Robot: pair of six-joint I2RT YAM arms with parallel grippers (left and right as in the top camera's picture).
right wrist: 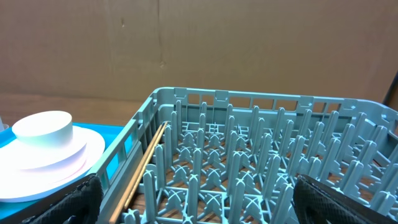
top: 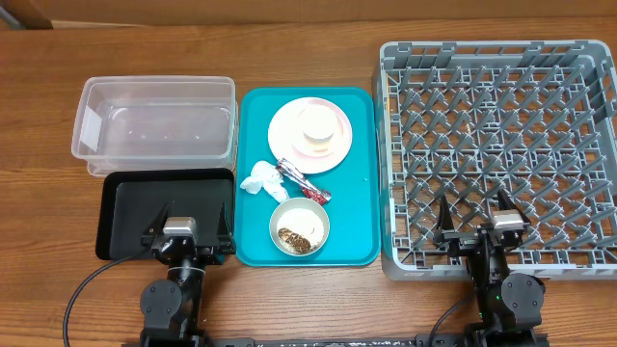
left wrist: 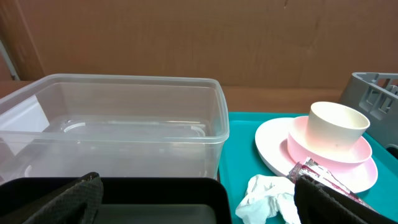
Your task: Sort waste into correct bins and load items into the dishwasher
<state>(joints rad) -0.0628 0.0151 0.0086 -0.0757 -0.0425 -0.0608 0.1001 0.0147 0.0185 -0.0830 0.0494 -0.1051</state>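
On the teal tray (top: 352, 207) a pale plate (top: 284, 130) carries a small white cup (top: 316, 123). In front of it lie a crumpled tissue (top: 260, 179) and a red-and-silver wrapper (top: 304, 181). Nearer me, a white bowl (top: 278, 220) holds food scraps (top: 297, 238). The clear tub (top: 154, 130) and black tray (top: 125, 217) stand to the left, the grey dish rack (top: 501, 135) to the right. My left gripper (top: 190, 234) hangs open over the black tray's near edge, with the tissue (left wrist: 264, 198) beside its right finger. My right gripper (top: 474, 226) is open and empty over the rack's near pegs (right wrist: 249, 155).
Bare wooden table runs along the front, where both arm bases stand, and behind the containers. Tub, black tray, teal tray and rack sit close together with narrow gaps. A brown board wall (left wrist: 186, 37) closes the far side.
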